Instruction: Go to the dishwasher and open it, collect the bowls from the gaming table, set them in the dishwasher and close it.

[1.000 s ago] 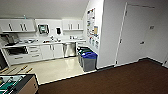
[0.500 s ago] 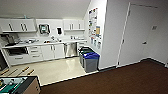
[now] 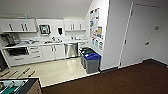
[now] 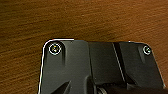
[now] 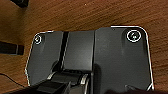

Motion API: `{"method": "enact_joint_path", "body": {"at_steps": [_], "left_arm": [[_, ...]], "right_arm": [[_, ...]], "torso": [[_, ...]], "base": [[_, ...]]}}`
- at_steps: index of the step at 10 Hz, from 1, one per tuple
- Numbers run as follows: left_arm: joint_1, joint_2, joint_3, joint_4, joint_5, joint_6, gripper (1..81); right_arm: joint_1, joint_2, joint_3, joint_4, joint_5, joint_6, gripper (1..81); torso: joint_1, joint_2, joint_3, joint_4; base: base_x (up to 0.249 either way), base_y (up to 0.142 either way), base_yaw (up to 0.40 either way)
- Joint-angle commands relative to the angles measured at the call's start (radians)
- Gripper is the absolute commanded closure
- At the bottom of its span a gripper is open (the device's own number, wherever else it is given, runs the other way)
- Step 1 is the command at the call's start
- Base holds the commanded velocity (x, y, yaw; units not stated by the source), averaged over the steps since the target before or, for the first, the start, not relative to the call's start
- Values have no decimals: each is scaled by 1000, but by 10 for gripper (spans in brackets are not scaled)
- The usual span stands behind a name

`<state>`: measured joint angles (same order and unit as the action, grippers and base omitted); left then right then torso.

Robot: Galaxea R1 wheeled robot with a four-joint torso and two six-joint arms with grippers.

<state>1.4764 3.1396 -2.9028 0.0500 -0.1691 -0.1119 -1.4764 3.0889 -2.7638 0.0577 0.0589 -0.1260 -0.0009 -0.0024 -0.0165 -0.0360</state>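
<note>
The dishwasher (image 3: 71, 50) is the grey steel front under the counter at the far side of the kitchenette, between white cabinet doors; its door is shut. It stands well ahead of me and a little to the left, across a pale floor. The bowls are out of view. Both wrist views look down over dark robot plates onto brown wood-grain floor (image 4: 75, 20).
Grey bins, the nearest with a blue lid (image 3: 93, 62), stand by the wall corner right of the dishwasher. A table-football table (image 3: 15, 86) with a green field juts in at the near left. A white door (image 3: 140, 35) is on the right. Dark brown floor (image 3: 120, 80) lies before me.
The whole head view has shifted slightly, so the camera has moved: the kitchenette and bins sit a little further right and the table-football table sits lower.
</note>
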Motion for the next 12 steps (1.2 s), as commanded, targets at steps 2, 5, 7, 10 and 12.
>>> {"method": "enact_joint_path", "body": {"at_steps": [2, 5, 7, 10, 12], "left_arm": [[-54, 4, -4, -6, 40, -2, 10], [-54, 5, -4, -6, 39, -2, 10], [-54, 7, -3, -6, 40, -2, 10], [-54, 4, -4, -6, 39, -3, 10], [-54, 5, -4, -6, 39, -3, 10]], "right_arm": [[56, 3, 1, -9, -50, -1, 10], [53, -2, 1, -7, -50, -1, 10], [53, -2, 1, -7, -50, -1, 10], [53, -2, 3, -7, -50, -1, 10], [53, -2, 4, -7, -48, -1, 10]], "torso": [[1, 0, 0, 0], [1, 0, 0, 0], [1, 0, 0, 0], [1, 0, 0, 0], [1, 0, 0, 0]], "base": [[108, 0, 0], [108, 0, 0], [108, 0, 0], [108, 0, 0], [108, 0, 0]]}}
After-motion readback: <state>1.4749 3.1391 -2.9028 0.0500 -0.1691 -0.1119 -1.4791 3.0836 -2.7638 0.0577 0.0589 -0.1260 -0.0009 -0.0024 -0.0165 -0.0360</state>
